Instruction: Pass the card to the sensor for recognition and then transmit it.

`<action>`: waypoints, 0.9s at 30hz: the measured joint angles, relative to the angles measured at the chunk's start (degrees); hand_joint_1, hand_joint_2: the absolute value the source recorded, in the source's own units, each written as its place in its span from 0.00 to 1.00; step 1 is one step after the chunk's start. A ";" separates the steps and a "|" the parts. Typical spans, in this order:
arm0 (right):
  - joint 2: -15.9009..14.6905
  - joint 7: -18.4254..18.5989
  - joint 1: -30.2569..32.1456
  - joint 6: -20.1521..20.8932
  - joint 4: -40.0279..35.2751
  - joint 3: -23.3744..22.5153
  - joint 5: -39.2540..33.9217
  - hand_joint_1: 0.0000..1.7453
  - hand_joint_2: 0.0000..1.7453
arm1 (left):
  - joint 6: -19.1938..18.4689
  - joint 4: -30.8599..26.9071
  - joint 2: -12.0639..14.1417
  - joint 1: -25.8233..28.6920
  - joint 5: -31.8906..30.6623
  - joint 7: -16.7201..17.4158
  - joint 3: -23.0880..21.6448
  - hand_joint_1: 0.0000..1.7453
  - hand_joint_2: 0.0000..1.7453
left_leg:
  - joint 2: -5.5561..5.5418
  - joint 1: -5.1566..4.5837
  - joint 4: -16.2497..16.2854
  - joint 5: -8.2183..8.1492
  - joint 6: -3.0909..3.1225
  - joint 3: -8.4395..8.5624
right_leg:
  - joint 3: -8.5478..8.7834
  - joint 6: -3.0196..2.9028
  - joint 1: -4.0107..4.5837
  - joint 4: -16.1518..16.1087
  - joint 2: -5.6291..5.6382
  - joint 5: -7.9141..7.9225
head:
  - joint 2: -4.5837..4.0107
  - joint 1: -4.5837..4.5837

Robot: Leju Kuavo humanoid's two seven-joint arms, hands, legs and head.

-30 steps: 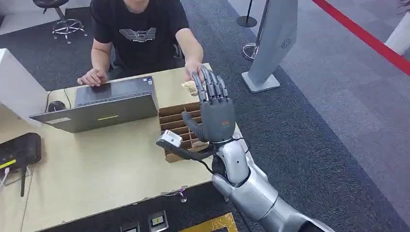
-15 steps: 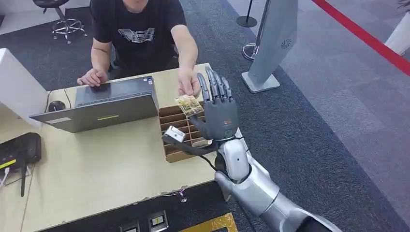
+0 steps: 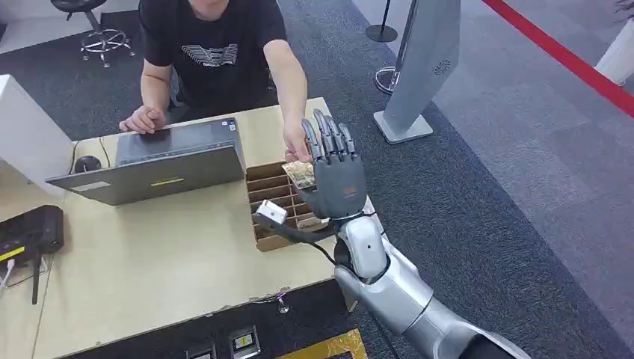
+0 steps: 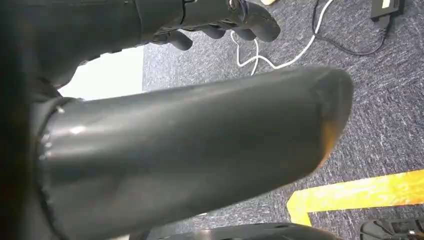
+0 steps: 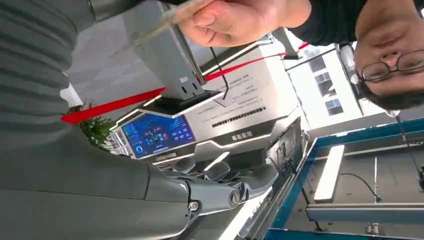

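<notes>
1. The right hand (image 3: 336,176) stands upright at frame centre, fingers spread, holding nothing.
2. A person's hand (image 3: 297,146) holds the card (image 3: 302,173) against its palm side, above the cardboard organizer (image 3: 271,196).
3. The left hand (image 4: 220,20) seems loosely curled; whether it grips anything I cannot tell.

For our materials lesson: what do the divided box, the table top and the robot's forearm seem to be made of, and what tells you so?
Divided box: likely corrugated cardboard, matt brown with thin slotted dividers.
Table top: pale wood or wood-look laminate, smooth and matt; which one is unclear.
Forearm: silver with bright highlights, so metal or glossy painted plastic.
</notes>
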 joint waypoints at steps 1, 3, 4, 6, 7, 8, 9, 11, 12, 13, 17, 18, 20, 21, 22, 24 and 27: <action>0.00 -0.24 0.00 0.00 0.00 0.00 -0.20 1.00 1.00 | 0.00 0.00 0.00 0.00 0.07 0.00 -0.15 0.00 0.00 | 0.00 0.00 0.00 0.00 0.00 0.00 | 0.00 0.00 0.00 0.00 0.00 0.00 | 0.00 0.00; 0.00 -0.74 0.00 0.00 0.00 0.00 -0.33 1.00 1.00 | 0.00 0.00 0.00 -0.01 0.13 0.00 -0.24 0.00 0.00 | 0.00 0.00 0.00 0.00 0.00 0.00 | 0.00 0.00 0.00 0.00 0.00 0.00 | 0.00 0.00; 0.00 -0.85 0.00 0.00 0.02 0.00 -0.33 1.00 1.00 | 0.02 0.00 0.00 -0.02 0.20 0.00 -0.31 0.00 0.00 | 0.00 0.00 0.00 0.00 0.00 0.00 | 0.00 0.00 0.00 0.00 0.00 0.00 | 0.00 0.00; 0.00 -0.96 0.01 0.00 0.15 -0.02 -0.15 1.00 1.00 | 0.02 0.00 0.00 -0.04 0.28 0.00 -0.61 0.00 0.00 | 0.00 0.00 0.00 0.00 0.00 0.00 | 0.00 0.00 0.00 0.00 0.00 0.00 | 0.00 0.00; 0.00 -0.98 0.03 0.00 0.20 -0.02 -0.13 1.00 1.00 | 0.02 0.00 0.00 -0.04 0.28 0.00 -0.66 0.00 0.00 | 0.00 0.00 0.00 0.00 0.00 0.00 | 0.00 0.00 0.00 0.00 0.00 0.00 | 0.00 0.00; 0.00 -0.98 0.05 0.00 0.24 -0.02 -0.11 1.00 1.00 | 0.02 0.00 0.00 -0.04 0.28 0.00 -0.66 0.00 0.00 | 0.00 0.00 0.00 0.00 0.00 0.00 | 0.00 0.00 0.00 0.00 0.00 0.00 | 0.00 0.00; 0.00 -0.98 0.06 0.00 0.31 -0.04 -0.06 1.00 1.00 | 0.02 0.00 0.00 -0.05 0.28 0.00 -0.68 0.00 0.00 | 0.00 0.00 0.00 0.00 0.00 0.00 | 0.00 0.00 0.00 0.00 0.00 0.00 | 0.00 0.00; -0.02 -0.98 0.14 0.00 0.35 -0.04 -0.02 1.00 1.00 | 0.02 0.00 0.00 -0.06 0.28 0.00 -0.68 0.00 0.00 | 0.00 0.00 0.00 0.00 0.00 0.00 | 0.00 0.00 0.00 0.00 0.00 0.00 | 0.00 0.00; -0.02 -0.98 0.18 0.00 0.39 -0.04 0.00 1.00 1.00 | 0.02 0.00 0.00 -0.07 0.28 0.00 -0.70 0.00 0.00 | 0.00 0.00 0.00 0.00 0.00 0.00 | 0.00 0.00 0.00 0.00 0.00 0.00 | 0.00 0.00; -0.04 -0.96 0.19 0.00 0.46 -0.04 0.02 1.00 1.00 | 0.04 0.00 0.00 -0.07 0.28 0.00 -0.72 0.00 0.00 | 0.00 0.00 0.00 0.00 0.00 0.00 | -0.01 0.00 0.00 0.00 0.00 0.00 | 0.00 0.00; -0.09 -0.90 0.19 -0.02 0.61 -0.07 0.20 1.00 1.00 | 0.04 0.00 0.04 -0.13 0.31 0.00 -1.16 0.00 0.00 | 0.01 0.00 0.00 0.00 0.00 0.01 | 0.00 0.00 0.00 0.00 0.01 0.00 | 0.00 0.00; -0.13 -0.89 0.19 -0.02 0.70 -0.07 0.18 1.00 1.00 | 0.04 0.00 0.04 -0.16 0.31 0.00 -1.24 0.00 0.00 | 0.01 0.00 0.00 0.00 0.00 0.01 | 0.00 0.00 0.00 0.00 0.01 0.00 | 0.00 0.00; -0.20 -0.89 0.25 -0.02 0.83 -0.07 0.07 1.00 1.00 | 0.07 0.00 0.04 -0.20 0.46 0.02 -1.44 0.00 0.00 | 0.01 0.00 0.00 0.00 0.00 0.01 | 0.00 0.00 0.00 0.00 0.01 0.00 | 0.00 0.00; -0.20 -0.89 0.32 -0.02 0.85 -0.07 -0.04 1.00 1.00 | 0.09 0.00 0.04 -0.22 0.52 0.04 -1.53 0.00 0.00 | 0.00 0.00 0.00 0.00 0.00 0.01 | 0.00 0.00 0.00 0.00 0.00 0.00 | 0.00 0.00; -0.22 -0.89 0.38 -0.02 0.85 -0.07 -0.11 1.00 1.00 | 0.09 0.00 0.04 -0.22 0.59 0.09 -1.53 0.00 0.00 | 0.00 0.00 0.00 0.00 0.00 0.01 | 0.00 0.00 0.00 0.00 0.00 0.00 | 0.00 0.00; -0.22 -0.89 0.42 -0.02 0.85 -0.09 -0.13 1.00 1.00 | 0.13 0.00 0.04 -0.23 0.70 0.18 -1.55 0.00 0.00 | 0.01 0.00 0.00 0.00 0.00 0.01 | 0.00 0.00 0.00 0.00 0.01 0.00 | 0.00 0.00; -0.22 -0.89 0.46 -0.02 0.85 -0.07 -0.04 1.00 1.00 | 0.31 0.00 0.04 -0.24 0.90 0.18 -1.55 0.00 0.00 | 0.00 0.00 0.00 0.00 0.00 0.01 | -0.01 0.00 0.00 0.00 0.01 0.00 | 0.00 0.00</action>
